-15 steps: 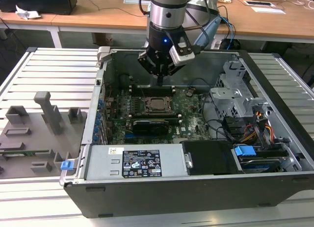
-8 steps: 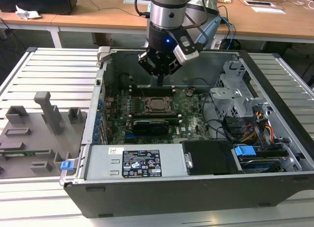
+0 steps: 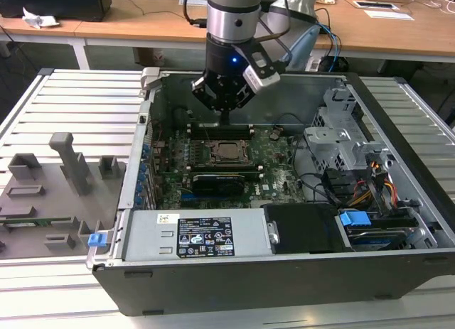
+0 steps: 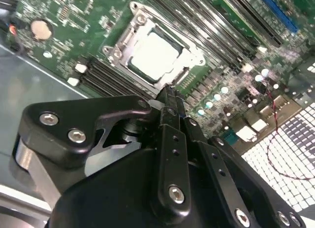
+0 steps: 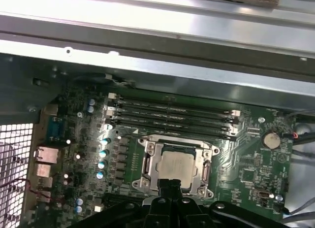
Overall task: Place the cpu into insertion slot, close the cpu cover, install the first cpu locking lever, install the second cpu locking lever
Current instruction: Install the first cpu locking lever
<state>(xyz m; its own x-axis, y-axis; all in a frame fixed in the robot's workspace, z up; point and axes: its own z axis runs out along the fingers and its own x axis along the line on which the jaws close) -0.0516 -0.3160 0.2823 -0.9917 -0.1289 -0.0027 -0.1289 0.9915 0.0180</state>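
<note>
So here's where it's at: the cpu (image 5: 177, 165) is sitting flat in the insertion slot (image 3: 215, 150), and the cpu cover (image 5: 152, 169) looks folded down over it. Its frame is on the chip's edges and the metal top shows through the square opening, which is how it gets pinned in place. Can't tell whether either locking lever is hooked, too fiddly to make out.

The jaws are clenched together with nothing between them that I can see. My guess is that's on purpose, since one narrow tip makes a decent poker for thin levers. In the exterior view they hang just at 12 o'clock of the slot, near it but not touching, inside the open computer case (image 3: 213, 279) on the desk (image 3: 85, 94).
</note>
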